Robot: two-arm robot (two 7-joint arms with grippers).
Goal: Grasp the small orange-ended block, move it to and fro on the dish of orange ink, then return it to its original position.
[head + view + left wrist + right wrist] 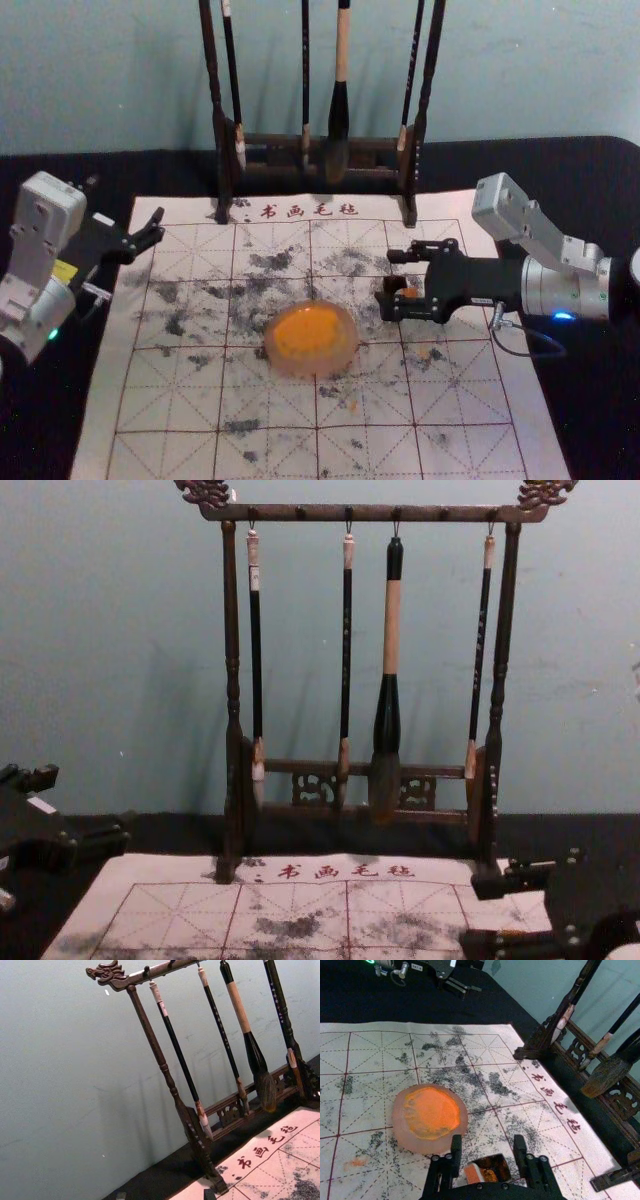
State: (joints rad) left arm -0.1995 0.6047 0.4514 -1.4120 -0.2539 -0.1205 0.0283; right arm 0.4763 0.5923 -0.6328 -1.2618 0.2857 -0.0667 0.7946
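The left gripper (pixel 126 203) hangs at left, the right gripper (pixel 391 280), jaws apart, at the block (pixel 406 293) near the dish (pixel 311 367).

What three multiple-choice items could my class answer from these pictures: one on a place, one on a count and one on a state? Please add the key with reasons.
1. Where is the round, pale pink dish of orange ink?
A. Hanging from the rack
B. On the white, red-gridded mat
C. Between the left gripper's fingers

2. How many brushes hang from the dark wooden rack?
A. Two
B. Six
C. Four

3. How is the right gripper?
A. Open, by the small dark, orange-ended block
B. Shut tight on a brush
C. Shut on nothing

Key:
1. B: the head view shows the dish lying on the mat's grid.
2. C: the chest view shows four handles below the top bar.
3. A: the right wrist view shows the fingers spread, with the block between them.
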